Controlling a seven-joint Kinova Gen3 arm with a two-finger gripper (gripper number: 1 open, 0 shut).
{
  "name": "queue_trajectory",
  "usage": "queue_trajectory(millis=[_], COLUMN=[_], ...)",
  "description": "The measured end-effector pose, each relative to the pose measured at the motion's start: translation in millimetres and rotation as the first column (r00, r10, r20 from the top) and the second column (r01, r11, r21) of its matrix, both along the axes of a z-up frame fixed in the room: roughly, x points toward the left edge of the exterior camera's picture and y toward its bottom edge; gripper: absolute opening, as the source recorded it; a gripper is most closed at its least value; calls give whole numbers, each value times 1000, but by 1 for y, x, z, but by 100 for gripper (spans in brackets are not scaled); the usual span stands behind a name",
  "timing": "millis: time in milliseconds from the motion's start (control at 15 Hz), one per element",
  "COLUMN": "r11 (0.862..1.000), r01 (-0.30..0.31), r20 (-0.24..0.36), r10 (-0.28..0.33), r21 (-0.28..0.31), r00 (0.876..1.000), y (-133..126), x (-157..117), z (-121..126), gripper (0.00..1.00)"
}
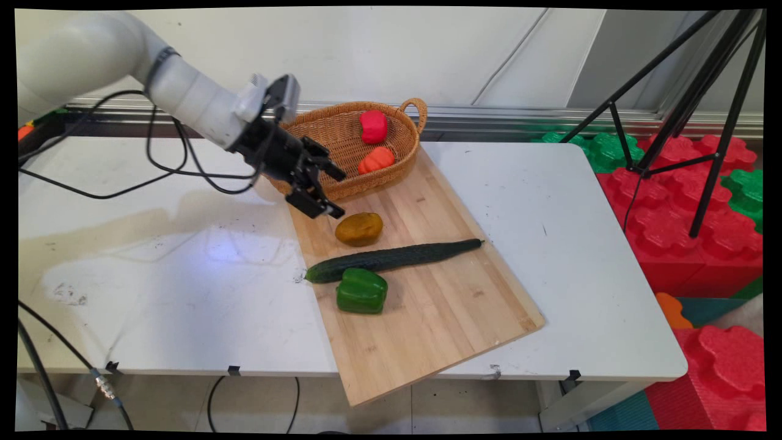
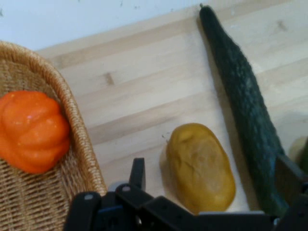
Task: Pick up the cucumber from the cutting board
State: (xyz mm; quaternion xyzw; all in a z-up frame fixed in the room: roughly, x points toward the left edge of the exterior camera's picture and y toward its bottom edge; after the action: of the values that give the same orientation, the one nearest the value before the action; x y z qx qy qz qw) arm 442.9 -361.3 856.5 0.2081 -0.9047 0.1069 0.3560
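- A white table (image 1: 183,275) stands before a pale wall, with a wooden cutting board (image 1: 427,293) laid at an angle across it, 1 corner hanging past the table's near edge.
- To the right, red and green foam blocks (image 1: 690,208) are stacked on the floor, and the black legs of a tripod (image 1: 702,116) rise over them.
- A woven basket (image 1: 342,140) with a loop handle sits at the board's far end; inside it lie a red pepper (image 1: 373,126) and an orange pepper (image 1: 376,160), apart from each other.
- The black gripper (image 1: 324,189) hangs low over the board's far-left corner, in front of the basket's near wall, its 2 fingers spread and holding nothing.
- Closest to it is a yellow-brown potato (image 1: 359,228), oval and dull-skinned, lying on the board just beyond the fingertips; in the hand view the potato (image 2: 199,166) sits between the 2 fingers, untouched.
- A long dark-green cucumber (image 1: 391,260) lies across the board just in front of the potato, its blunt end overhanging the board's left edge.
- A green bell pepper (image 1: 361,291) rests against the cucumber's near side.
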Motion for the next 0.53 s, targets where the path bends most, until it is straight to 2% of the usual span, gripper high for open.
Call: queue_trajectory(millis=[533], r11=[1000], r01=[6], r20=[-75], r10=[-6], r21=[4], r00=[997], y=[43], x=[41], z=[54], gripper=[100])
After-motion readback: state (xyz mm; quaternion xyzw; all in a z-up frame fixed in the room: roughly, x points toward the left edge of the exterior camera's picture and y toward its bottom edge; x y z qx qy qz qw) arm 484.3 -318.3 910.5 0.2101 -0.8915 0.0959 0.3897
